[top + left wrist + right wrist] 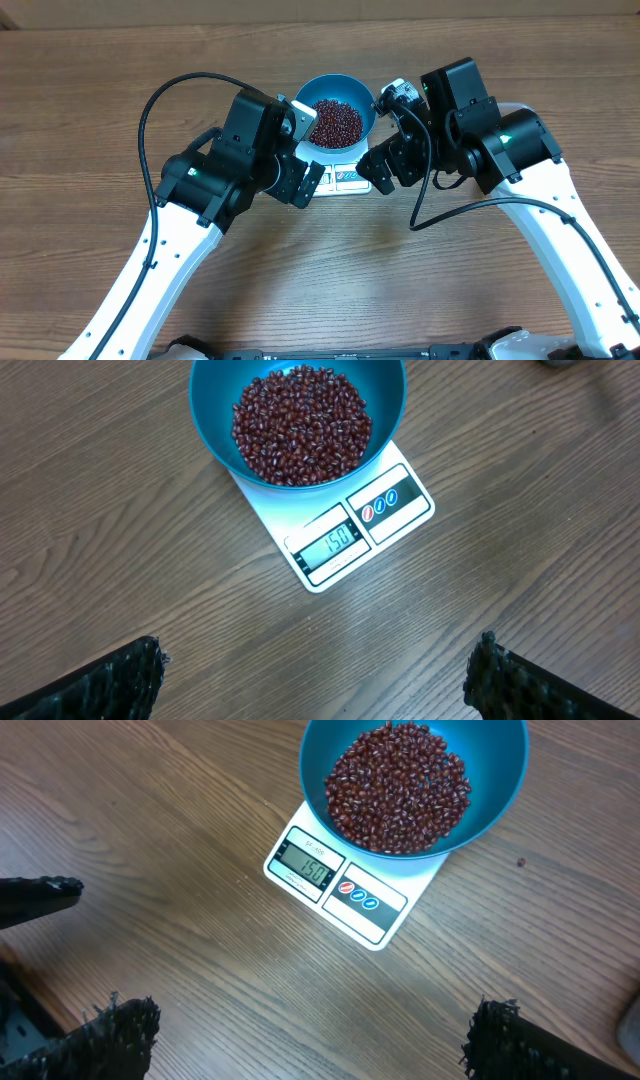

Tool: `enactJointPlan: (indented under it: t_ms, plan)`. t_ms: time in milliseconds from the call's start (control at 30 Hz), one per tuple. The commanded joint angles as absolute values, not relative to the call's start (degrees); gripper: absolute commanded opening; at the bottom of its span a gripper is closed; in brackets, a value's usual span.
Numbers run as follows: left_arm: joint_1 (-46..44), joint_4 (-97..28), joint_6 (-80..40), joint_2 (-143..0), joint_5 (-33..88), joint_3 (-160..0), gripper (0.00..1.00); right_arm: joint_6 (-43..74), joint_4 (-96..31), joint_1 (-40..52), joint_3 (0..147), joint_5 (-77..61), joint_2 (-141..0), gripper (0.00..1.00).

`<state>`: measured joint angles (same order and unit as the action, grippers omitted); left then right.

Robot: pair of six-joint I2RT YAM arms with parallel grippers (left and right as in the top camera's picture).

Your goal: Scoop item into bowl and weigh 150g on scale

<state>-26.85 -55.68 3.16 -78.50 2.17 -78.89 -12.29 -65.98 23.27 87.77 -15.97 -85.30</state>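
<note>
Your left claw (pixel 320 678) and right claw (pixel 300 1038) gape empty; ahead, the blue bowl (pixel 386 390) of red beans (pixel 300 425) sits on the scale (pixel 412 512), showing 150. Bump it while retreating and beans could spill.

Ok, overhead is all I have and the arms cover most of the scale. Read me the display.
Observer: The display on the scale reads 150, legible in both wrist views.
Operator: Now check the left gripper for anything held.
Observer: The left gripper is open, with only bare table showing in the gap.
Operator: Same check on the right.
Observer: The right gripper is open and empty too.
</note>
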Motion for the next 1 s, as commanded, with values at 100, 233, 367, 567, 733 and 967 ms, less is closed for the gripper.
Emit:
enactJointPlan:
  t_ms: [100,233,367,567,733,967]
  plan:
    - [-26.6,-55.5,2.6,-78.4,2.4,-78.5,1.00,-12.7,-65.6,23.1,88.5,-12.6,-85.0,1.00]
    - [-26.6,-55.5,2.6,-78.4,2.4,-78.5,1.00,-12.7,-65.6,23.1,88.5,-12.6,-85.0,1.00]
    - [-26.6,-55.5,2.6,-78.4,2.4,-78.5,1.00,-12.7,-65.6,23.1,88.5,-12.6,-84.7,1.00]
    - [-26.6,-55.5,2.6,-78.4,2.4,-78.5,1.00,-12.7,-67.0,23.1,88.4,-7.2,-81.3,1.00]
    - [-26.6,-55.5,2.6,-78.4,2.4,-78.5,0.99,-12.7,-66.0,22.2,84.9,-3.7,-75.2,1.00]
    - [-26.6,-55.5,2.6,-78.4,2.4,-78.5,1.00,-12.1,-57.9,15.5,70.8,-6.6,-61.8,1.00]
